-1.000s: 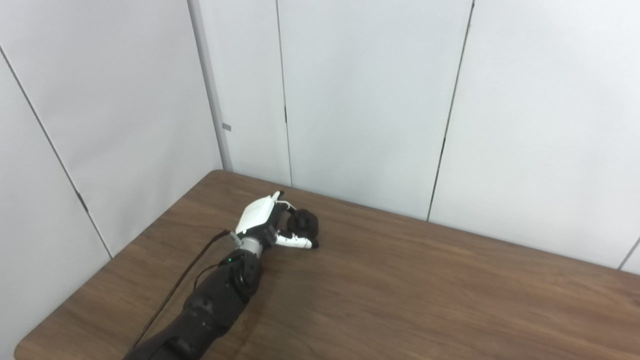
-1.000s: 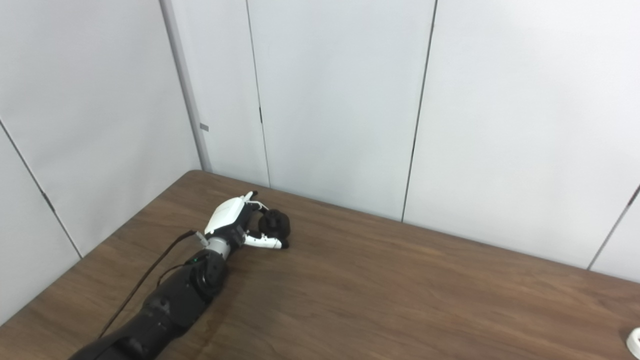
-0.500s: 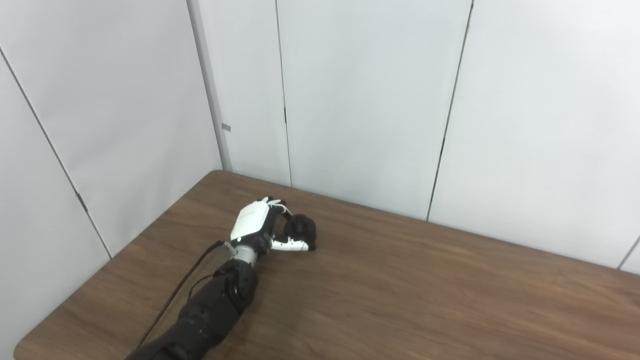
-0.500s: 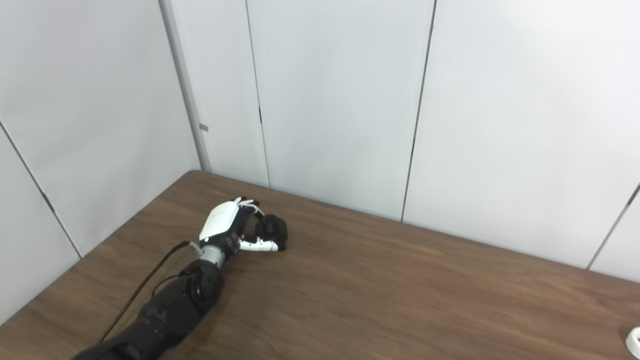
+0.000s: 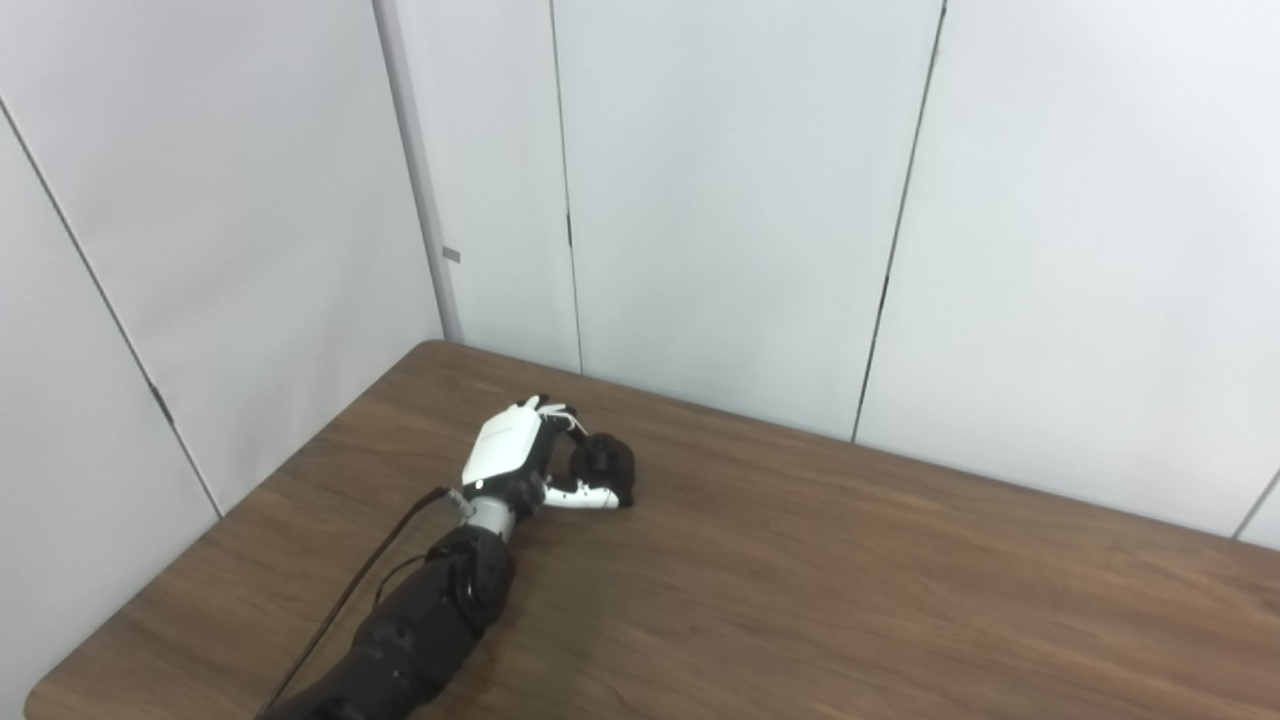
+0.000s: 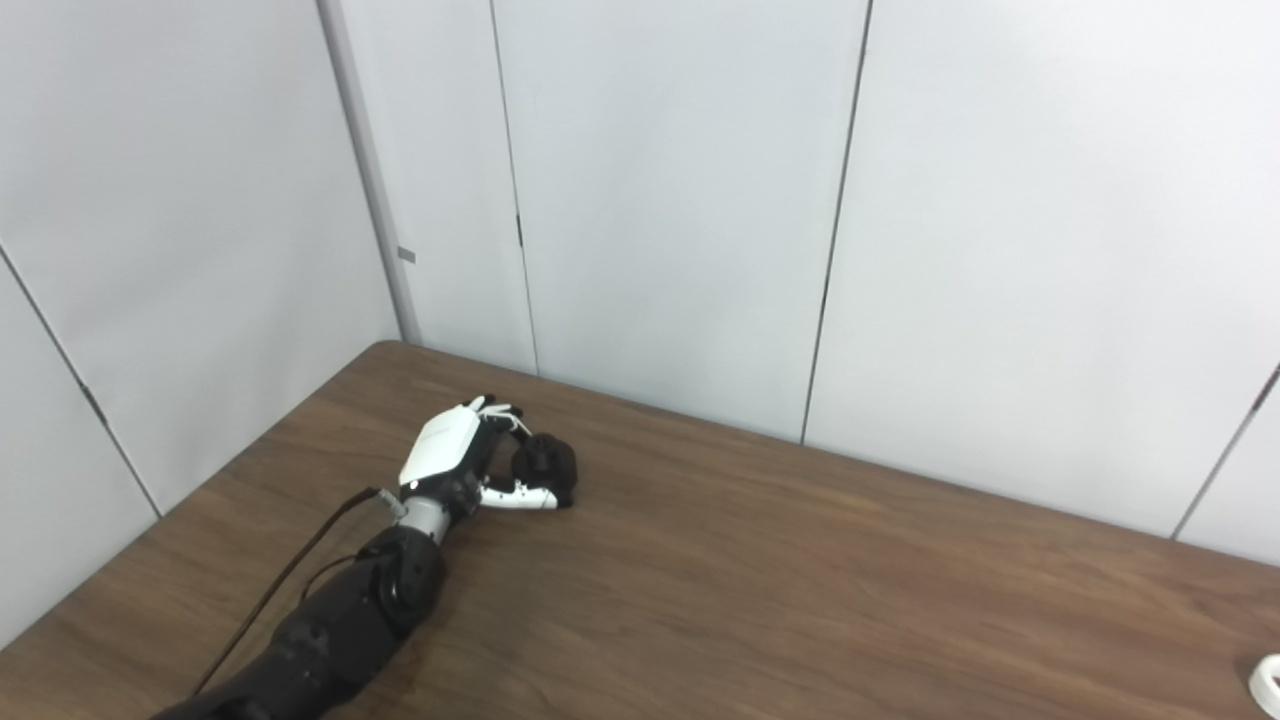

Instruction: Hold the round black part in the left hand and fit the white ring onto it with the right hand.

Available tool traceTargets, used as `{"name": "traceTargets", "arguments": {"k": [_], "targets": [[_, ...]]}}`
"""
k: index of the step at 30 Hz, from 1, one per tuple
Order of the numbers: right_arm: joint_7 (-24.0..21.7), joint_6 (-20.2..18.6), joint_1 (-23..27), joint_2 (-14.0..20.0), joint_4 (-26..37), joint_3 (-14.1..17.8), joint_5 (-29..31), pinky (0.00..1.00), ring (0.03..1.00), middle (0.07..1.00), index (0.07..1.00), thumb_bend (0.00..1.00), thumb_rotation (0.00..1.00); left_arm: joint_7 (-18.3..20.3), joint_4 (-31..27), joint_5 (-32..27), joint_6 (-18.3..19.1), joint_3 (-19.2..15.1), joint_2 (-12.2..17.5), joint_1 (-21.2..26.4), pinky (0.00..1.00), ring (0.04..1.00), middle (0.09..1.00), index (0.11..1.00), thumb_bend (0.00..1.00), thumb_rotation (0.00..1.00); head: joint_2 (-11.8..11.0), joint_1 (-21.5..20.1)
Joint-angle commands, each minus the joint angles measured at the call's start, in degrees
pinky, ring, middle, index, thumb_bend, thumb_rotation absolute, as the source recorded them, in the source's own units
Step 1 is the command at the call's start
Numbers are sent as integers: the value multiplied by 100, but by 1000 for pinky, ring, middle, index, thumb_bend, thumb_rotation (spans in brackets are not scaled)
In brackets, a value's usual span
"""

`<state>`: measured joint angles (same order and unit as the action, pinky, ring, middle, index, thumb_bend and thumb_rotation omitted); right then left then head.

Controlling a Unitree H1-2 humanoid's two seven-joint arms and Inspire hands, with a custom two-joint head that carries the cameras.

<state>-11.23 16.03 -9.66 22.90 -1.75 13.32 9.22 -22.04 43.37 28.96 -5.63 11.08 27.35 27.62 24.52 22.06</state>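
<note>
The left hand (image 5: 520,462) is found near the far left corner of the wooden table (image 5: 800,600), its fingers and thumb curled around the round black part (image 5: 603,466), which is gripped at table level. Whether the part touches the surface cannot be told. The white ring (image 6: 1266,684) is seen only in the right eye view, lying on the table at the lower right edge, well apart from the part. The right hand is not observed in either view.

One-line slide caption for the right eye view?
Left hand closes around the round black part on the wooden table; white ring waits at the right edge.
</note>
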Motion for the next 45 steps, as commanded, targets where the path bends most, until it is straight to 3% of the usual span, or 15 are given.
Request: {"name": "traceTargets", "arguments": {"k": [1, 8, 16, 23, 27, 30, 34, 36, 38, 43, 45], "targets": [[12, 29, -198, -149, -102, -93, -41, 709, 777, 888, 868, 532, 774, 80, -59, 124, -118, 116, -16, -68, 1000, 979, 860, 478, 523, 48, 11, -33], [163, -16, -150, -242, 157, -120, -226, 684, 782, 885, 868, 561, 750, 317, -696, 10, -401, 122, -134, -437, 1000, 1000, 875, 478, 522, 48, 62, -342], [706, -6, 162, -286, 365, 73, -967, 666, 811, 873, 870, 805, 780, 732, -1485, 70, -563, 147, -336, -823, 1000, 1000, 876, 479, 522, 48, -4, -777], [931, -306, 553, -86, 473, 223, -1418, 681, 824, 877, 882, 902, 789, 890, -2079, 215, -673, 282, -617, -1229, 1000, 1000, 883, 479, 521, 46, -106, -1250], [1077, -436, 786, 14, 473, 230, -1798, 627, 825, 888, 872, 928, 761, 996, -2474, 345, -731, 382, -753, -1467, 1000, 1000, 885, 479, 521, 45, -179, -1537], [1162, -758, 922, 99, 640, 207, -2198, 600, 843, 906, 883, 929, 745, 1072, -2736, 407, -761, 432, -823, -1638, 1000, 1000, 882, 480, 521, 45, -192, -1930], [1145, -1324, 1177, 201, 1012, 182, -2574, 633, 854, 904, 892, 923, 637, 1248, -2956, 344, -958, 465, -834, -1850, 1000, 1000, 884, 480, 520, 45, -215, -2666], [955, -1708, 1308, 254, 1299, 178, -2445, 671, 881, 919, 894, 899, 489, 1338, -3021, 307, -1061, 457, -829, -1938, 1000, 1000, 884, 480, 519, 44, -233, -2992], [780, -2067, 1436, 368, 1575, 133, -2486, 733, 904, 936, 899, 898, 402, 1477, -3110, 278, -1113, 451, -811, -2016, 1000, 1000, 885, 480, 518, 43, -229, -3240], [350, -2654, 1851, 935, 1914, -195, -3132, 749, 918, 952, 860, 947, 401, 1653, -3219, 257, -1284, 418, -848, -2142, 1000, 1000, 885, 480, 517, 42, -189, -3644], [159, -2890, 2036, 1158, 1986, -344, -3331, 769, 941, 963, 829, 961, 345, 1663, -3224, 292, -1331, 420, -855, -2167, 1000, 1000, 882, 480, 517, 42, -181, -3771]]}}
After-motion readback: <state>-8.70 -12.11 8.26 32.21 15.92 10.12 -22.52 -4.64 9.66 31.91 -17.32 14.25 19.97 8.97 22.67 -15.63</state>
